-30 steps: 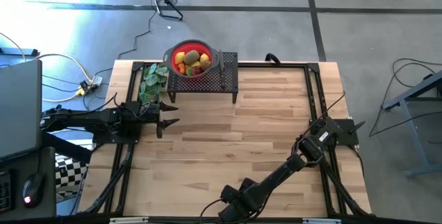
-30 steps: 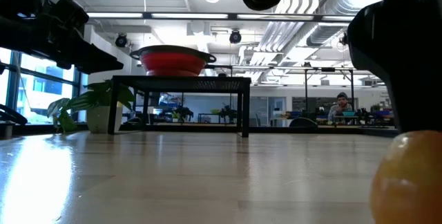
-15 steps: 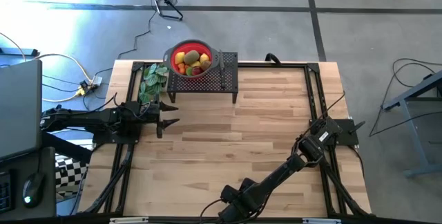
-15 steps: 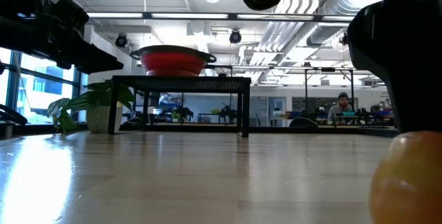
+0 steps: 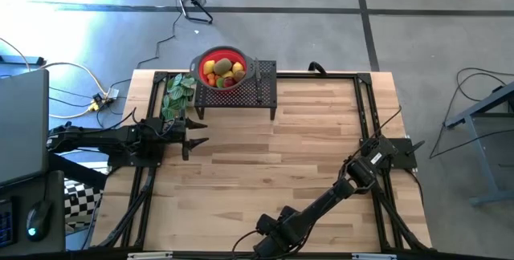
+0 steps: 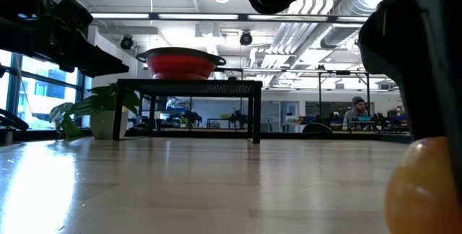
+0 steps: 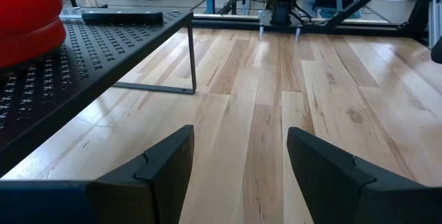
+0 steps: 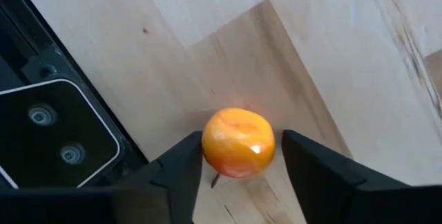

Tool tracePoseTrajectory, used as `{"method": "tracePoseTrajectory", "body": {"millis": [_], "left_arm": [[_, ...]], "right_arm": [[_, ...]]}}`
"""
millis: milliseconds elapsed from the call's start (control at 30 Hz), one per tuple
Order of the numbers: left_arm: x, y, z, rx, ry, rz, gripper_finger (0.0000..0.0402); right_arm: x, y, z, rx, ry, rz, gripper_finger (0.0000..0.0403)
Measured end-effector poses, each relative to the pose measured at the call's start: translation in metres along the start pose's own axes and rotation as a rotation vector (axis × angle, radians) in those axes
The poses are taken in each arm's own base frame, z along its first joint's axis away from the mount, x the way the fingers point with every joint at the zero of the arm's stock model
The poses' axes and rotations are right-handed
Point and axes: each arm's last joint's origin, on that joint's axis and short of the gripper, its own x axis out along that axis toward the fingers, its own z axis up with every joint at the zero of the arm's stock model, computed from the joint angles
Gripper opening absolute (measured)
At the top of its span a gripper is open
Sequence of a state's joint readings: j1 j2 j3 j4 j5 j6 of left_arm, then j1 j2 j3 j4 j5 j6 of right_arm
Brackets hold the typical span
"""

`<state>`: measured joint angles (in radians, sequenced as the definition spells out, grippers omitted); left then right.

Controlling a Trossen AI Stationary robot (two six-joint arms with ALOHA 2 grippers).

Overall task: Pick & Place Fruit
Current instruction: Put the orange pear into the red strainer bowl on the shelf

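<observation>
The right gripper (image 8: 238, 165) is down at the near edge of the bench (image 5: 305, 132), its jaws set on either side of an orange fruit (image 8: 238, 143) that sits on the wood; one finger looks to be touching the fruit's side and the other stands just beside it, so the jaws are part-way in and I judge the grip not yet made; the fruit rests on the bench, not lifted. It sits close to a dark camera housing (image 8: 55, 137) at the bench edge, which is likely why the gripper comes at it from above. In the low view the same fruit shows as a blur at the lower right.

The rest of the fruit is heaped in a red bowl (image 5: 222, 69) on a black perforated stand (image 5: 261, 87) at the far side, beside a green leafy bunch (image 5: 177, 93); the bowl is probably the target, raised so the arm must carry up and over its rim.

The left gripper (image 7: 238, 165) waits near the stand with its jaws wide and empty.
</observation>
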<state>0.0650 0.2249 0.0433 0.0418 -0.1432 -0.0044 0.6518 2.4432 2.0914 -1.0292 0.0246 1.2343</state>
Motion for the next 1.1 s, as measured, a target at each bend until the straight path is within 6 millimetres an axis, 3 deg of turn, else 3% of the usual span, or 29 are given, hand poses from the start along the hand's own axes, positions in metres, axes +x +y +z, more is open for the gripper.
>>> {"method": "tracePoseTrajectory", "body": {"millis": [433, 933, 1100], "left_arm": [[0.0, 0.0, 0.0, 0.0, 0.0, 0.0, 0.0228], [0.0, 0.0, 0.0, 0.0, 0.0, 0.0, 0.0228], [0.0, 0.0, 0.0, 0.0, 0.0, 0.0, 0.0228]], "right_arm": [[0.0002, 0.0007, -0.0012, 0.028, 0.031, 0.013, 0.0124], [0.0002, 0.0015, 0.0005, 0.031, -0.006, 0.016, 0.0126], [0.0002, -0.0006, 0.0062, 0.04, -0.069, -0.007, 0.0145]]}}
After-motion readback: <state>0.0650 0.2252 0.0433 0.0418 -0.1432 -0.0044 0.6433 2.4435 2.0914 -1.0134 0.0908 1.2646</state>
